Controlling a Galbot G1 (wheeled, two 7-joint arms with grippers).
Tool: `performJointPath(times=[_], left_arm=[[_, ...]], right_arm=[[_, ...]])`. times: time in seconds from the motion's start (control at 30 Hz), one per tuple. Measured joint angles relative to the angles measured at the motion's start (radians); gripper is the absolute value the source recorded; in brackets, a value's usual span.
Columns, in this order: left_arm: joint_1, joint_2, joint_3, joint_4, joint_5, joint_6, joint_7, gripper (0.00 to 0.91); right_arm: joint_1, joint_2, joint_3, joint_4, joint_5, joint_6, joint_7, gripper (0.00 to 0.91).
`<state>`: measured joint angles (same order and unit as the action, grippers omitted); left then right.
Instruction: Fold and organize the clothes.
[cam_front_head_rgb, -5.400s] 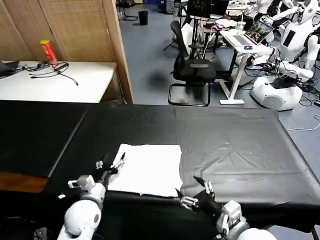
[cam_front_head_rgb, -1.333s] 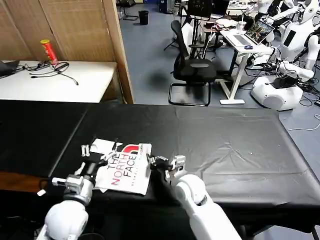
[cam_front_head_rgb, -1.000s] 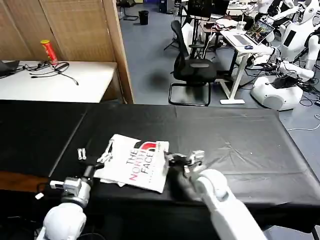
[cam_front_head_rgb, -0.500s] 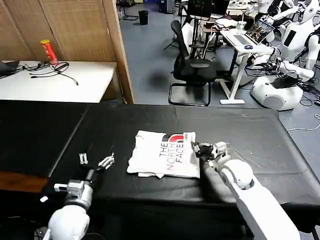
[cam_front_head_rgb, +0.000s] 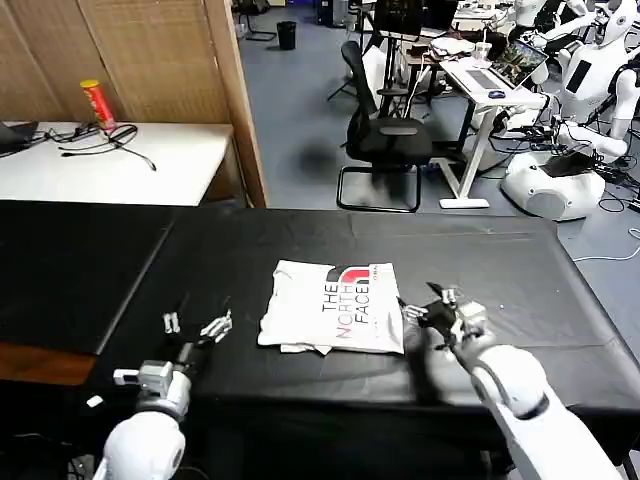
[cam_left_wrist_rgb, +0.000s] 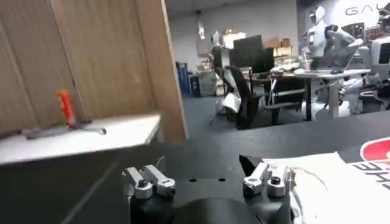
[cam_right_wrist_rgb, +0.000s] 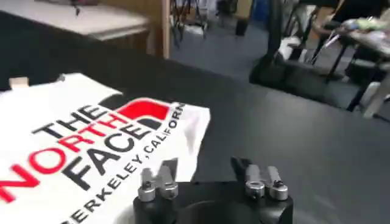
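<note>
The clothes, one white T-shirt (cam_front_head_rgb: 330, 305), lie folded into a flat rectangle near the middle of the black table (cam_front_head_rgb: 480, 260), with the "THE NORTH FACE" lettering facing up. My right gripper (cam_front_head_rgb: 436, 306) is open and empty just beyond the shirt's right edge, low over the table. In the right wrist view the T-shirt (cam_right_wrist_rgb: 91, 140) spreads before the right gripper (cam_right_wrist_rgb: 204, 173), one fingertip (cam_right_wrist_rgb: 159, 176) over its hem. My left gripper (cam_front_head_rgb: 197, 325) is open and empty, well left of the shirt near the front edge. The left wrist view has the left gripper (cam_left_wrist_rgb: 204, 176) and the T-shirt's corner (cam_left_wrist_rgb: 341, 182).
The table's front edge runs just below both grippers. Behind it stand a wooden partition (cam_front_head_rgb: 235, 90), a white side table (cam_front_head_rgb: 110, 160) with cables and a red can (cam_front_head_rgb: 97, 103), an office chair (cam_front_head_rgb: 385, 135) and other robots (cam_front_head_rgb: 560, 170) at the back right.
The right gripper moved the folded shirt from the table's left towards the middle, let go and moved off its right edge. The left gripper stayed open and rose a little.
</note>
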<state>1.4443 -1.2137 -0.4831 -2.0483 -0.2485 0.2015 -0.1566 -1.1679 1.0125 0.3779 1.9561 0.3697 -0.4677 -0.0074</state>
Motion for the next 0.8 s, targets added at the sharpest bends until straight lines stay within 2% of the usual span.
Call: performJointPath(times=[0.2, 0.4, 0.5, 0.67, 0.8], left_arm=[[0.033, 0.026, 0.025, 0.017, -0.018, -0.095, 0.0, 0.878], [0.075, 0.038, 0.045, -0.012, -0.06, -0.053, -0.052, 0.878], [0.113, 0.049, 0.057, -0.054, -0.081, -0.01, -0.093, 0.878], [0.186, 0.058, 0.057, -0.126, -0.085, -0.003, -0.122, 0.878], [0.25, 0.062, 0.052, -0.166, -0.092, 0.0, -0.15, 0.878]], right_arm=[[-0.169, 0.029, 0.088, 0.107, -0.071, 0.18, 0.021, 0.878], [-0.354, 0.072, 0.128, 0.181, -0.112, 0.308, 0.094, 0.878], [-0.444, 0.093, 0.131, 0.218, -0.154, 0.367, 0.115, 0.878], [-0.581, 0.114, 0.12, 0.256, -0.226, 0.488, 0.182, 0.878], [-0.678, 0.135, 0.102, 0.273, -0.252, 0.538, 0.272, 0.878]])
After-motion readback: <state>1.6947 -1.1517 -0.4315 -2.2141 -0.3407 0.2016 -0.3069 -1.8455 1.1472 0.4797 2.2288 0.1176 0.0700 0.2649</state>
